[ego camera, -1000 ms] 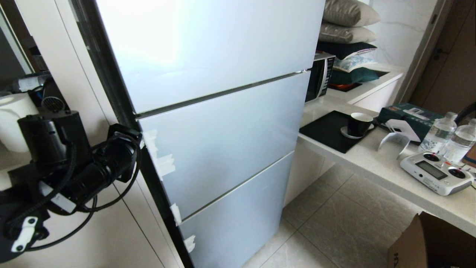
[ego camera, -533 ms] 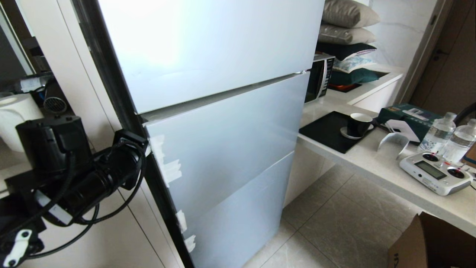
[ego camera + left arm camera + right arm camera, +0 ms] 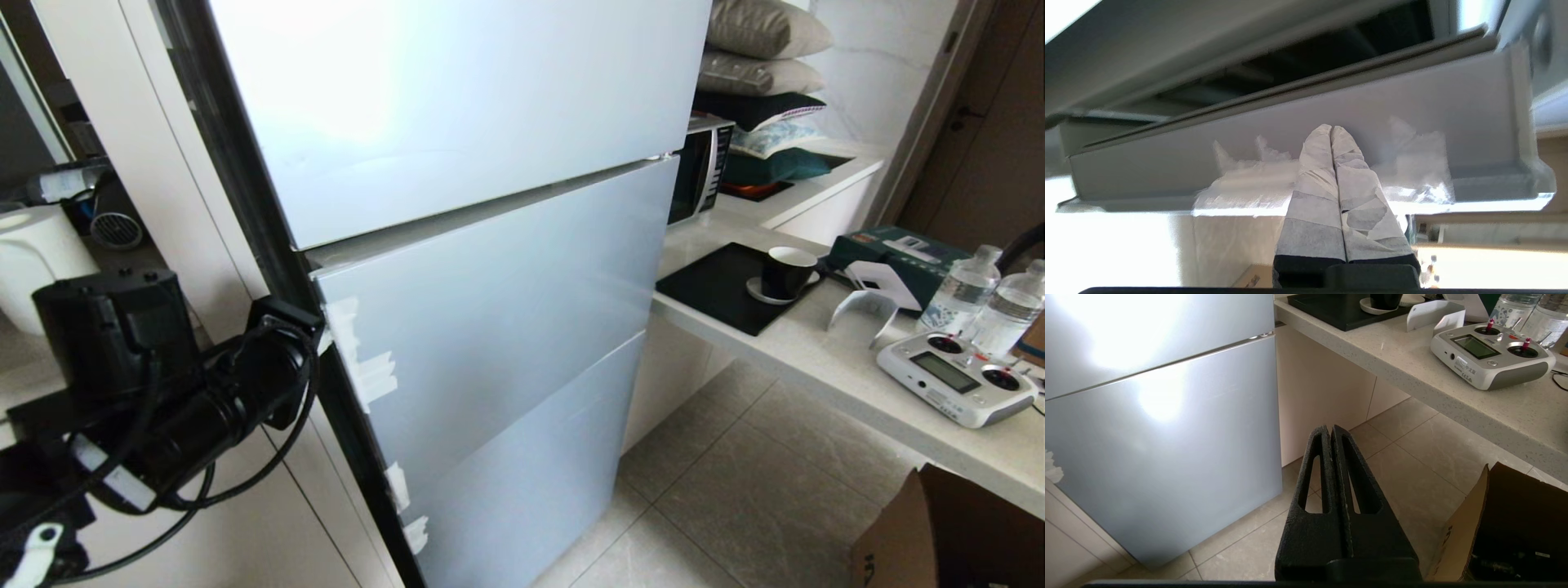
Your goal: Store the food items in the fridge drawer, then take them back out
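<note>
Step in hand, as I judge it: opening the middle fridge door (image 3: pixel 490 327), its taped left edge swung slightly proud of the door above; fruits and fridge drawer not in view, presumably behind that door; next move calls for a wider pull. Left gripper (image 3: pixel 1332 130) reaches level at that left edge, wrapped fingers together, tips against the door's inner lip; right gripper (image 3: pixel 1331 430), right of the door, hangs idle over the floor, fingers together.

On the counter (image 3: pixel 816 359) sit a black cup (image 3: pixel 788 272) on a black mat (image 3: pixel 718 290), two water bottles (image 3: pixel 967 290), a white remote control (image 3: pixel 955 377) and a microwave (image 3: pixel 700 167), with pillows (image 3: pixel 763 49) stacked behind and a cardboard box (image 3: pixel 947 535) on the floor.
</note>
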